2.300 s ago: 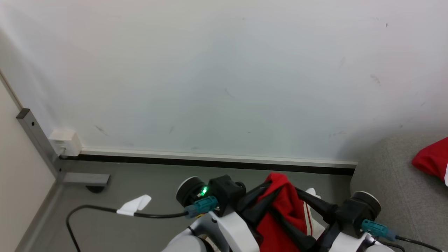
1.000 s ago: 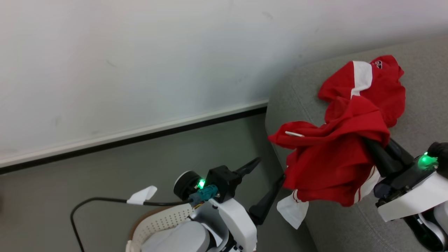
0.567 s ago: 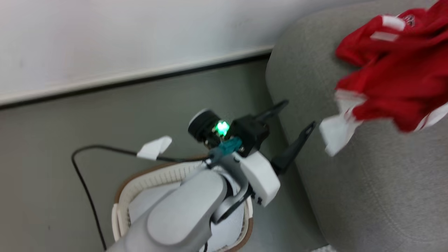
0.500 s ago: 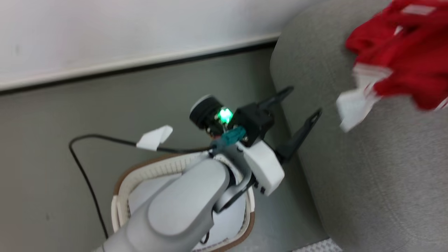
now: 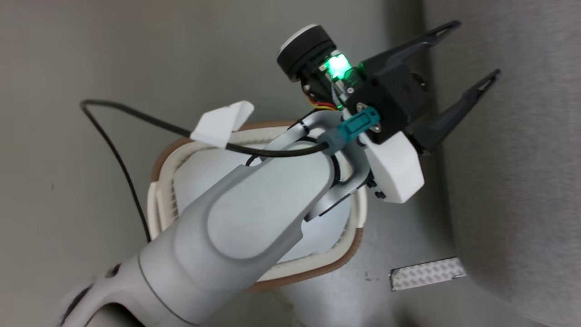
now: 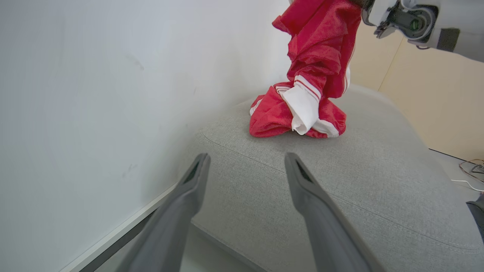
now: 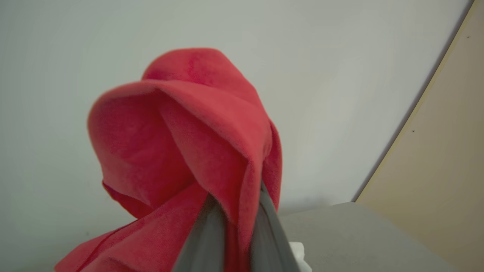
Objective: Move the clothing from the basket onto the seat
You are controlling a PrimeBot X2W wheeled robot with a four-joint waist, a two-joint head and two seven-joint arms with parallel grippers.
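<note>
Over the large grey woven-fabric seat [image 6: 340,181], the carry looks nearly done. The head camera has swung down since a second ago onto the cream-white perforated plastic basket [image 5: 308,271] with a brown rim. The bright red, white-striped clothing [image 6: 317,49], then dangling by the seat's edge, now hangs down onto a red heap [image 6: 272,117] lying there. The right gripper [image 7: 234,223] is clamped on its top fold; the left gripper [image 6: 245,162] gapes empty beside the seat.
</note>
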